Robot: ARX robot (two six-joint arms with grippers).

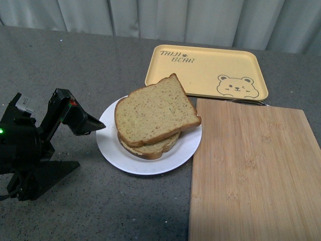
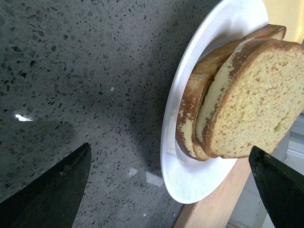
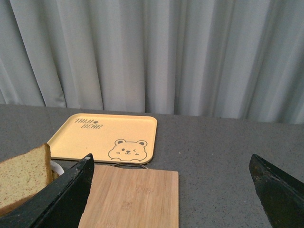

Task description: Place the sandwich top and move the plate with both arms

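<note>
A bamboo cutting board (image 1: 253, 170) lies nearest, on the right of the dark speckled surface (image 1: 75, 65), and nothing rests on it. Its left edge meets the rim of the plate (image 1: 111, 146).

The sandwich top (image 1: 155, 114) lies on the plate as the upper slice of a stack, turned a little askew over the lower slice (image 1: 150, 148). The left wrist view shows a pale layer between them.

The left hand (image 1: 93, 124) is low over the surface just left of the plate. Its tip reaches the rim; whether it touches cannot be told. The left wrist view shows its fingers (image 2: 47, 190) spread wide and holding nothing, with the plate and stack ahead between them.

The right hand (image 3: 170, 161) shows only in its own wrist view, fingers wide apart and empty. The bread's edge sits beside one finger, and the board lies below.

A yellow tray (image 1: 200, 70) with a bear drawing lies behind the plate and board, carrying nothing. A grey curtain (image 1: 150, 15) hangs behind.
</note>
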